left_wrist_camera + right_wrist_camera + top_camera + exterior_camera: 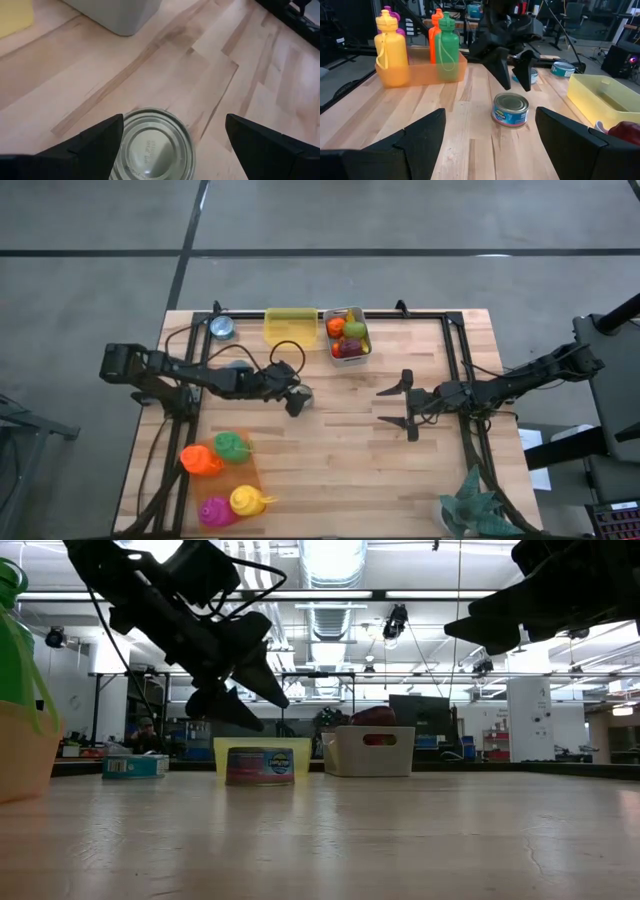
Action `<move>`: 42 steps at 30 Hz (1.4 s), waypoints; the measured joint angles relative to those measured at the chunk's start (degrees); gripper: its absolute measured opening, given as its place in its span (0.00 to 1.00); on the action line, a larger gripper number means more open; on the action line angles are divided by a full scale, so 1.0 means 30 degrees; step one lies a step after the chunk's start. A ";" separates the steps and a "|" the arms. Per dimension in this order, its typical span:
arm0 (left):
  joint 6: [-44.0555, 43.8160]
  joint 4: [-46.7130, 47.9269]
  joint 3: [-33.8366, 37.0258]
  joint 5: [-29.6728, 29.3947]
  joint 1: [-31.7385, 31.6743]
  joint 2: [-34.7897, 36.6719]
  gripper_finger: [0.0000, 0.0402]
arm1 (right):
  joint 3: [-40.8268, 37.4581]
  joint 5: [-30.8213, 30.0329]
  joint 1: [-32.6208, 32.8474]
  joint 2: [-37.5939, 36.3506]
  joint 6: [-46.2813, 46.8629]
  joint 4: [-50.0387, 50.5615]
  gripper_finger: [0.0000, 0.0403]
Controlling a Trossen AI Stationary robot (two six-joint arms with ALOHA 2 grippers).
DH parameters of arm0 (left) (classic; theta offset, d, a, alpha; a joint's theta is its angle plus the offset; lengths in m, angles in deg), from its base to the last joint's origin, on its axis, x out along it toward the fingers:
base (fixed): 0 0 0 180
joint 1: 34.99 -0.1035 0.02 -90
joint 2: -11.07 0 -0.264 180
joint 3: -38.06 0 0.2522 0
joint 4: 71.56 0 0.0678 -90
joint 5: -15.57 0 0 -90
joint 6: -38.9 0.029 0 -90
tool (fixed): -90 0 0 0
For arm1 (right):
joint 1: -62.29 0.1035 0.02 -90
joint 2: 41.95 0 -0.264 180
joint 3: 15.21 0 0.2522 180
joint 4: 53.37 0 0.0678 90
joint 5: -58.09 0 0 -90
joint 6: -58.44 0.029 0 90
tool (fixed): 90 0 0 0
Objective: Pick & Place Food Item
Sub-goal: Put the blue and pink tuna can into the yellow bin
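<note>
A low round can (pixel 511 110) with a blue and pink label stands upright on the wooden table (pixel 340 450), near its middle; its metal lid (pixel 150 145) shows in the left wrist view. My left gripper (pixel 297 402) hangs open just above it, slanting down from the table's left, fingers (pixel 501 70) clear of the can. My right gripper (pixel 410 405) waits open at mid-right, pointing at the can. A grey bin (pixel 348 335) of fruit and an empty yellow tub (pixel 290 326) stand at the far edge.
A second can (pixel 222 328) sits at the far left. An orange tray (pixel 225 475) holding several coloured bottles stands at the near left. A teal leafy thing (pixel 475 505) lies at the near right corner. Bare wood stretches between the two grippers.
</note>
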 joint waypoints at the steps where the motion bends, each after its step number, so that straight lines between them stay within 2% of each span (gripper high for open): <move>1: 0.0000 -0.0035 -0.0006 -0.0007 0.0000 0.0000 0.88 | 0.0000 0.0003 0.0004 -0.0002 0.0024 0.0004 0.76; 42: 0.0211 -0.0298 -0.0022 0.0073 0.0000 0.0015 0.88 | 0.0000 0.0001 0.0001 -0.0004 0.0011 0.0006 0.76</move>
